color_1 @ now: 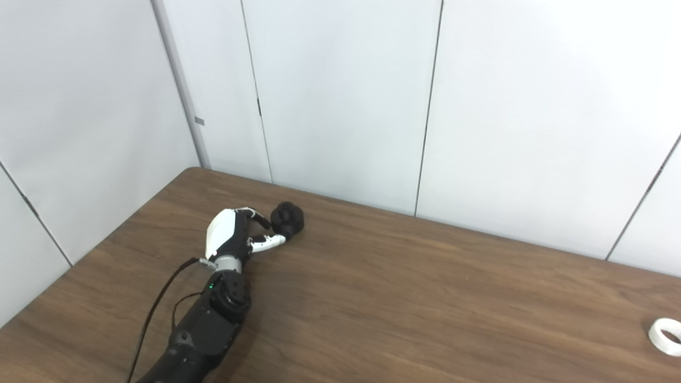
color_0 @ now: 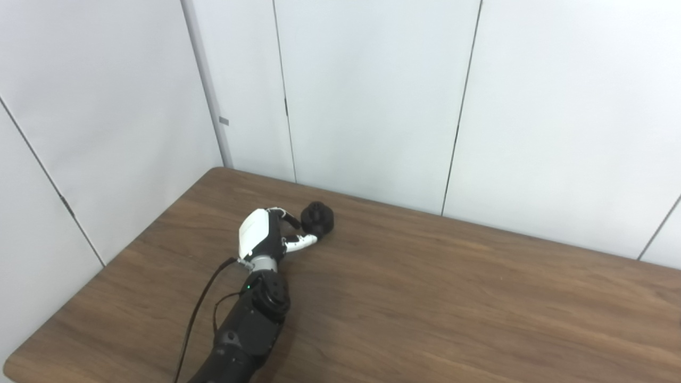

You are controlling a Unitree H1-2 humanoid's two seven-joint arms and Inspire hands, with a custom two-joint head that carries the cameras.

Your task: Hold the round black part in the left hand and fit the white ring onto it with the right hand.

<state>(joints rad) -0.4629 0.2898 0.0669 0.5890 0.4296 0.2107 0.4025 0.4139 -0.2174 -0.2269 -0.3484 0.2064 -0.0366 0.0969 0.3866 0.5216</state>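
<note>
The round black part [color_0: 317, 218] rests on the brown table [color_0: 425, 298] near its far left corner. My left hand [color_0: 266, 234] lies just to the left of it, its fingers [color_0: 287, 216] and thumb spread apart and reaching the part's near side without closing around it. The white ring [color_1: 665, 336] lies flat on the table at the far right edge of the right eye view; the left eye view does not show it. My right hand is out of sight in both views.
White wall panels [color_0: 372, 96] stand close behind the table's far edge and along its left side. A black cable [color_0: 199, 306] runs along my left forearm. Bare tabletop stretches between the black part and the ring.
</note>
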